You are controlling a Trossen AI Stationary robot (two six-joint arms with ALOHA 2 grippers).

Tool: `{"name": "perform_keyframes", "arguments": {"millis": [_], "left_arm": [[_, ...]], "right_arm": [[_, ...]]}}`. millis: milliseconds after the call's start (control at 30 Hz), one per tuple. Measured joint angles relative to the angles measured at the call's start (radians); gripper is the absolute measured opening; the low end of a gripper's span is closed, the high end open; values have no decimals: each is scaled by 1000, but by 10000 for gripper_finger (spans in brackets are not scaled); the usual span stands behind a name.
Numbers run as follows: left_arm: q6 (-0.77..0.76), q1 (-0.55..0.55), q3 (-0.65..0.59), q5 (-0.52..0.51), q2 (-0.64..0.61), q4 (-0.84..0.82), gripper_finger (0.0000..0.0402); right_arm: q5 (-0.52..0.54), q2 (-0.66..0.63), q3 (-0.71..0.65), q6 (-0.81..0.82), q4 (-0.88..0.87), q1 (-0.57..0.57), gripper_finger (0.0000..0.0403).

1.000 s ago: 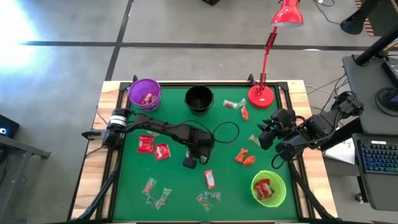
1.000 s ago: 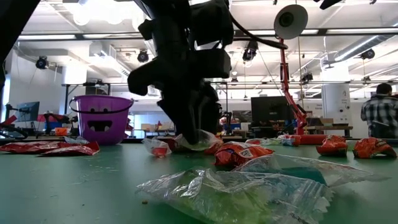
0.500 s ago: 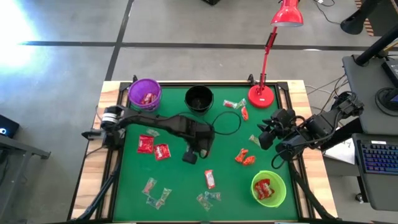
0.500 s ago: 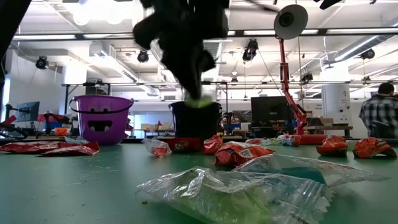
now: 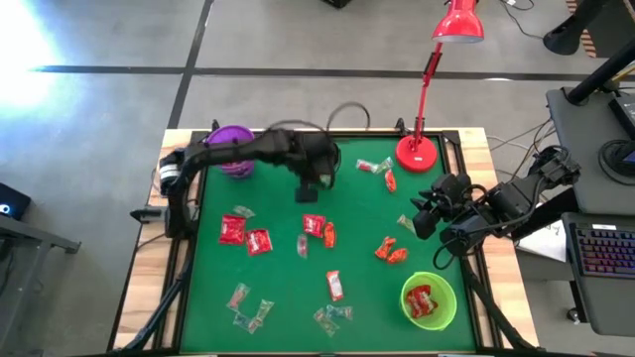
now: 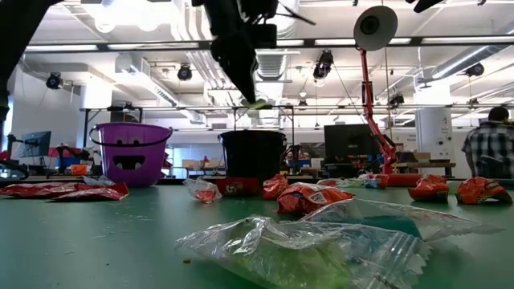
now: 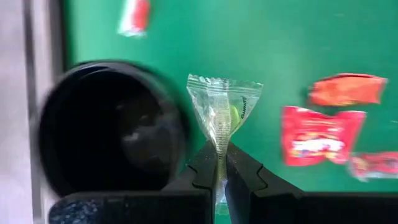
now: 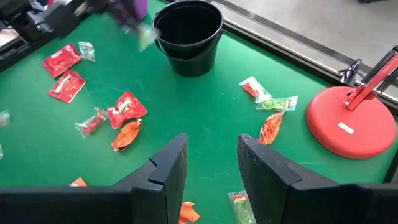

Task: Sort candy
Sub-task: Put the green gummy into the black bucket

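Three bowls stand on the green table [image 5: 278, 288]: a purple bowl [image 5: 231, 139] upper left, a black bowl [image 8: 188, 34] top centre and a green bowl [image 5: 429, 301] lower right. A red lamp [image 5: 421, 151] stands upper right. The left gripper [image 7: 220, 175] pinches a clear-wrapped candy [image 7: 222, 112] beside the black bowl. The right gripper [image 8: 211, 158] hangs spread at the right edge.
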Motion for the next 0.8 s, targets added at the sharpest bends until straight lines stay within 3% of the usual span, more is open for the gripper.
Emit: {"name": "perform_keyframes", "arguments": {"millis": [300, 433, 533, 800], "left_arm": [[3, 180, 65, 10, 0, 17, 0], [-26, 234, 70, 111, -1, 25, 0], [-37, 248, 66, 172, -1, 19, 5], [-37, 248, 60, 176, -1, 21, 51]], "right_arm": [[-5, 0, 0, -13, 0, 0, 132], [-5, 0, 0, -32, -1, 0, 132], [-4, 0, 0, -37, -1, 0, 132], [23, 0, 0, -36, -2, 0, 132]]}}
